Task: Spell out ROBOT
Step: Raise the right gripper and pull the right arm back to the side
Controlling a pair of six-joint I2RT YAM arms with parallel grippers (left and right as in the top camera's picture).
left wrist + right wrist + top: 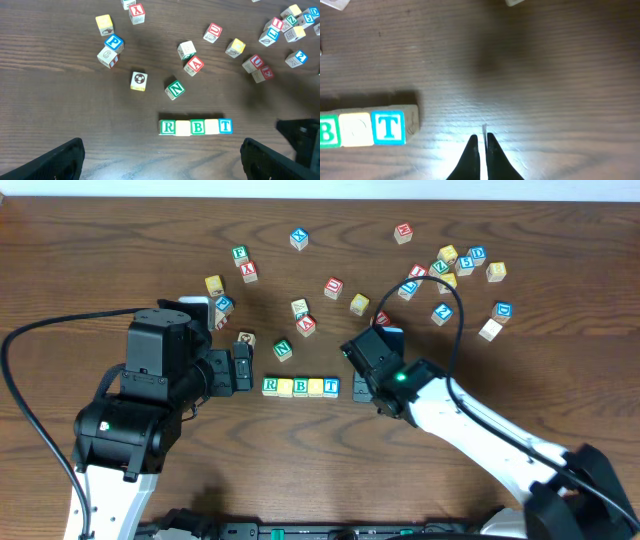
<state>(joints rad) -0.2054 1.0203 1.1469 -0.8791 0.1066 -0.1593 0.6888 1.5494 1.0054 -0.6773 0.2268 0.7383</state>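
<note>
Letter row (300,386) lies beside right hand (483,140), seemingly apart.

Green N cube (175,89) on wooden table (50,105)

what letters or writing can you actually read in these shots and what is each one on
"R": R cube, green border, row's left end
"B": B cube, green border, row's middle
"T": T cube, blue border, row's right end
"N": N cube, green, loose, apart from the row
"A": A cube, red letter
"P": P cube, blue
Both yellow cubes in the row: too pale to read
Far cluster: too small
</note>
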